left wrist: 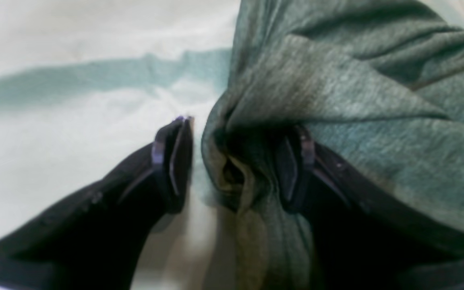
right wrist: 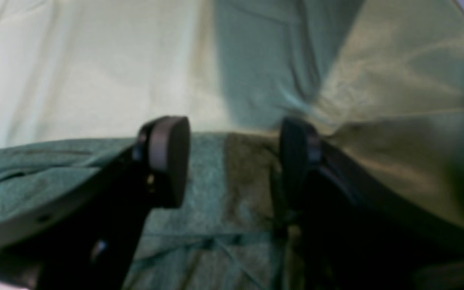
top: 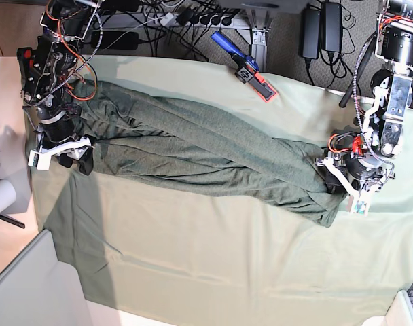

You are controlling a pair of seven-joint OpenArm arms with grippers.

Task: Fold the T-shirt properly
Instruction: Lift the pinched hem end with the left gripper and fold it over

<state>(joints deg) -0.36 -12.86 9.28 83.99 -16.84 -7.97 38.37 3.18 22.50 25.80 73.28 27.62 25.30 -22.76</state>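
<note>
Both grippers met the T-shirt (top: 206, 153) ends.
The left gripper (left wrist: 232, 161) stood wide around a bunched fold; the right gripper (right wrist: 232, 161) straddled the flat hem, gripping nothing.

T-shirt (top: 206, 153) end hidden behind left hand (top: 344, 178)

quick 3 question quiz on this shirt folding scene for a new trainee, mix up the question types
1. True or false: the T-shirt lies stretched in a long band between the two arms.
2. The left gripper has: A) bunched shirt fabric between open jaws, B) nothing near it, C) the blue tool.
3. Fill in: the blue and red tool lies on the pale ____.

Key: 1 true. 2 A. 3 sheet. The right gripper also stands open, over the shirt's edge.
</note>
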